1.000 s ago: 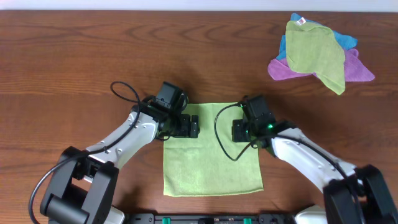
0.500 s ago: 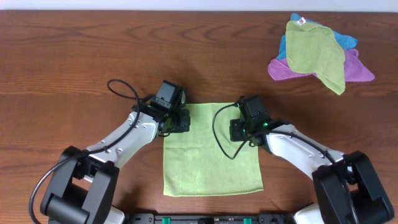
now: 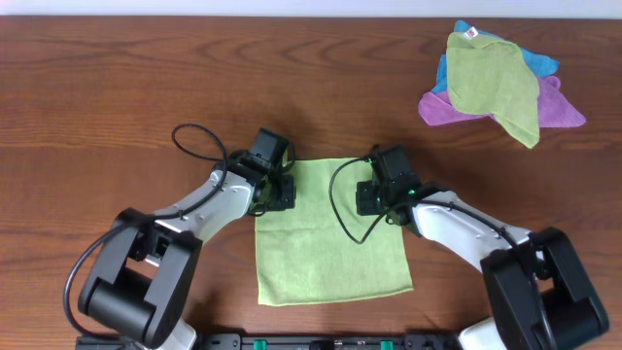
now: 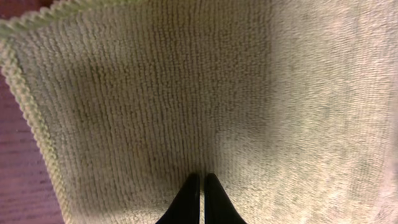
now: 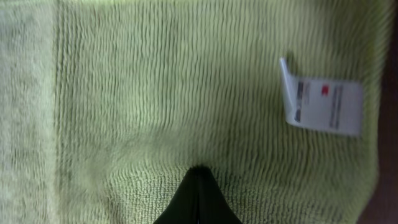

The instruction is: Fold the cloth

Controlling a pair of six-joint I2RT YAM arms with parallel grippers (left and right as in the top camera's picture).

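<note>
- The cloth (image 3: 330, 253) lay flat on the table (image 3: 117, 87), at the middle of its near side, between the two arms.
- It looked nearly square, so no long axis could be told. Its edges ran almost in line with the table's edges, with a slight skew, and its corners pointed far-left, far-right, near-left and near-right.
- The left gripper (image 4: 200, 186) was down on the cloth just inside its far-left corner. Its fingers were clenched together with only a hairline between them, tips on the fabric. The hemmed far and left edges showed close by.
- The right gripper (image 5: 198, 177) was down just inside the far-right corner, fingers pinched together on the cloth. The weave bunched a little around the tips.
- A white tag (image 5: 324, 106) with a small red mark stuck out of the cloth close to its right edge, beside the right gripper but not touching it.
- A black cable (image 3: 340, 209) from the right arm looped over the far part of the cloth.
- Well apart, at the far right of the table, was a heap: an olive cloth (image 3: 491, 83) on top of a blue cloth (image 3: 546, 64) and a purple cloth (image 3: 562, 110).
</note>
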